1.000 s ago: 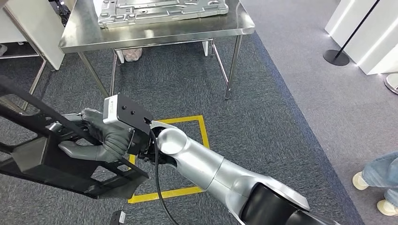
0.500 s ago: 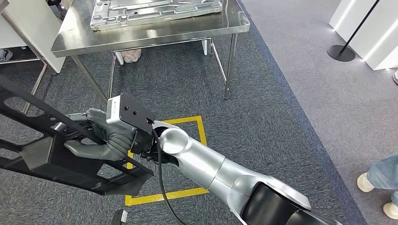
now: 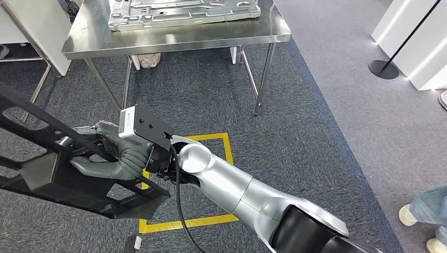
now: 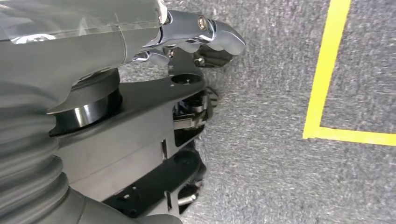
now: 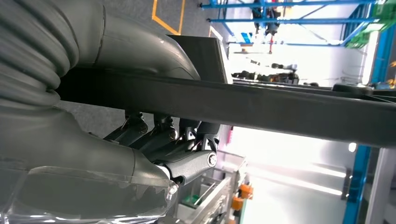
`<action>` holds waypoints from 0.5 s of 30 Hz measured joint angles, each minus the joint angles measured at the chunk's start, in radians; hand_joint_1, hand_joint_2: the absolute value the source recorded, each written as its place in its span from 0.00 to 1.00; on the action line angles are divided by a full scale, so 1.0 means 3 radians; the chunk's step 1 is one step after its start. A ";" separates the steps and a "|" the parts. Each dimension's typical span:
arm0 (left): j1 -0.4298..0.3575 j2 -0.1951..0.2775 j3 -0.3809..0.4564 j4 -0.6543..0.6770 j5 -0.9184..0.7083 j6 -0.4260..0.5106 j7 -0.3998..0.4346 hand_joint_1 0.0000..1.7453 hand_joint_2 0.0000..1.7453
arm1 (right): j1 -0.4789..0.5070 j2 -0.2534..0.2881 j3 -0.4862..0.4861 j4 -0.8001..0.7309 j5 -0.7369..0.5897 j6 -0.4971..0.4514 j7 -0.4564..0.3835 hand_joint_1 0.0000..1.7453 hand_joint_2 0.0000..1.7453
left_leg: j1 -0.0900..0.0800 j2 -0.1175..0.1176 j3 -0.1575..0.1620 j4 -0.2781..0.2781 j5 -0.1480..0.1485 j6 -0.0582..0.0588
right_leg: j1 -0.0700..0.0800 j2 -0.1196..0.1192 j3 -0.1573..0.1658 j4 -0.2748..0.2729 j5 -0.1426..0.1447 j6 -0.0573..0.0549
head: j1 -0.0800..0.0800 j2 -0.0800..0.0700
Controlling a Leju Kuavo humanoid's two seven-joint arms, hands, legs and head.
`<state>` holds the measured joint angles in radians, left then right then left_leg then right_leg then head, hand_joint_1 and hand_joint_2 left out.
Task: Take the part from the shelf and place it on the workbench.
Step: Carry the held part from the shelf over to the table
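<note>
Right hand (image 3: 113, 154), grey-gloved, wrapped around a bar of the black frame part (image 3: 63, 179), thumb below and fingers (image 5: 187, 140) curled over the top; clamped on the part, seen in both the head view and the right wrist view. Silver right arm (image 3: 237, 190) reaching out and across from the lower right, with a black wrist camera box (image 3: 145, 129) sitting just behind the knuckles. Black frame part carried in the air, long and open-latticed, stretching well out past the hand on the robot's left side and tilted, with only a short stub on the other side of the grip. Left hand (image 4: 140, 140) hanging low, looking down at the carpet; whether open or closed cannot be told, though nothing seen held in it.

Directly under the held part, grey carpet (image 3: 295, 132) with a yellow taped square (image 3: 227, 147) just beyond the wrist. Ahead of the hand and well apart from it, the steel workbench (image 3: 174, 37), already carrying a flat grey metal panel (image 3: 182, 10) over much of its top. Off to the far right, a person's shoe and trouser leg (image 3: 429, 203) and a black stanchion base (image 3: 383, 68).

Likely risks: grip sits near one end, so the long overhang could lever the part and let it twist or slip in the fingers. Far end could strike a bench leg or edge on approach. Little free surface on the bench, so the part could land on the panel or hang off the rim.
</note>
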<state>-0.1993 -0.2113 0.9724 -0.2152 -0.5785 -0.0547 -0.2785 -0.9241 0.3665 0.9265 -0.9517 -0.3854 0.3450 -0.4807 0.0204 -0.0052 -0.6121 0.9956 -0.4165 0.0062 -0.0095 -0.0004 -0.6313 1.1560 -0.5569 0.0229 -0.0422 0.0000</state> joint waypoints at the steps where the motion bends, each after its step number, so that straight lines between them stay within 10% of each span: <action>1: 0.0000 0.0000 0.0000 0.0000 0.0001 -0.0001 0.0000 0.00 1.00 | 0.0004 -0.0004 0.0001 -0.0001 -0.0002 0.0000 -0.0001 1.00 1.00 | -0.0005 -0.0001 0.0005 0.0001 -0.0009 0.0012 | -0.0001 0.0001 -0.0143 0.0244 -0.0088 0.0005 | 0.0001 0.0000; 4: 0.0005 0.0000 0.0001 0.0000 0.0002 -0.0001 0.0000 0.00 1.00 | 0.0019 -0.0014 0.0003 0.0000 -0.0002 0.0002 -0.0001 1.00 1.00 | -0.0014 -0.0022 0.0033 0.0012 -0.0042 0.0017 | -0.0003 0.0001 -0.0335 0.0436 -0.0005 0.0004 | 0.0001 0.0000; 8: 0.0006 -0.0011 0.0002 0.0003 0.0003 -0.0001 0.0000 0.00 1.00 | 0.0015 -0.0015 0.0003 -0.0001 -0.0002 0.0013 -0.0003 1.00 1.00 | -0.0030 -0.0051 0.0075 0.0040 -0.0102 -0.0020 | 0.0017 0.0006 -0.0011 -0.0391 0.0433 -0.0062 | 0.0000 0.0000; 12: 0.0007 -0.0016 0.0003 0.0005 0.0004 -0.0002 0.0001 0.00 1.00 | 0.0013 -0.0011 0.0004 -0.0004 -0.0002 0.0011 -0.0005 1.00 1.00 | -0.0026 -0.0047 0.0089 0.0034 -0.0131 -0.0095 | 0.0021 0.0009 0.0051 -0.0500 0.0430 -0.0114 | -0.0003 0.0000; 15: 0.0006 -0.0016 0.0004 0.0005 0.0004 -0.0002 0.0000 0.00 1.00 | 0.0005 -0.0004 0.0004 -0.0008 -0.0004 0.0009 -0.0007 1.00 1.00 | -0.0015 -0.0016 -0.0084 0.0421 -0.0327 -0.0153 | -0.0006 -0.0001 0.0120 -0.0549 0.0422 -0.0151 | -0.0015 0.0000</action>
<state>-0.1974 -0.2161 0.9736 -0.2136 -0.5772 -0.0552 -0.2785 -0.9227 0.3654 0.9278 -0.9540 -0.3865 0.3475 -0.4828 0.0158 -0.0100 -0.6372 1.1219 -0.5146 -0.0398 -0.0112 -0.0008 -0.5953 0.9913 -0.4304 -0.0223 -0.0466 0.0000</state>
